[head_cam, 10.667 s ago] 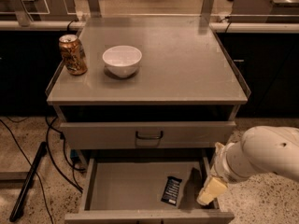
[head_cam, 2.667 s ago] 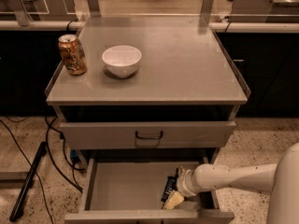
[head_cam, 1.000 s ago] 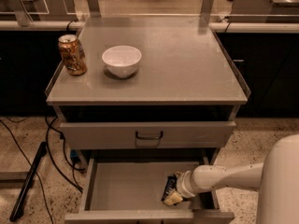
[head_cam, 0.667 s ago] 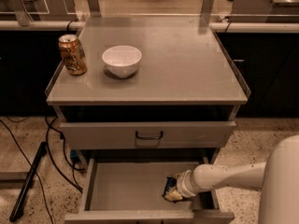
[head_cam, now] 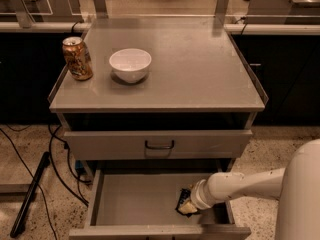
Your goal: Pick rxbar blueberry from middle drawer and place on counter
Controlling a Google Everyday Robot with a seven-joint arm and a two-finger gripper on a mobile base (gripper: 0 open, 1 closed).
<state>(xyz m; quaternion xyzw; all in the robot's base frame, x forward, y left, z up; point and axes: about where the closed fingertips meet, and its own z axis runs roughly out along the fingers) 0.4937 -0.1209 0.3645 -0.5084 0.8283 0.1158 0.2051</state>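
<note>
Speckled terrazzo floor (head_cam: pixel 30 149) runs under a grey metal cabinet, and dark cables (head_cam: pixel 52 159) trail down past its left side. On my screen the bench (head_cam: pixel 200 69) on top of the cabinet carries two things near its left end: an orange-gold can (head_cam: pixel 77 58) standing upright at the left rim, and a white bowl (head_cam: pixel 130 64) just beside it to the right, apart from the can. I see the rest of the bench top bare and grey, with low rims along its sides. Below it a closed drawer front (head_cam: pixel 110 145) shows a black handle (head_cam: pixel 159 145) at its middle. Under that the drawer (head_cam: pixel 130 204) is pulled out toward me, its flat floor in view. My arm (head_cam: pixel 245 183), white and rounded, reaches in from the right over the drawer's right wall, and the gripper (head_cam: pixel 187 207) sits low at the right front of the drawer. I read the jaws as pinched in on the bar (head_cam: pixel 181 199), with only the wrapper between them. The bar is dark, sits at the gripper's tip, and looks tilted up off the drawer floor instead of lying flat. It is inside the drawer, near the front right corner and well apart from the left wall. I cannot make out the print on the wrapper.
</note>
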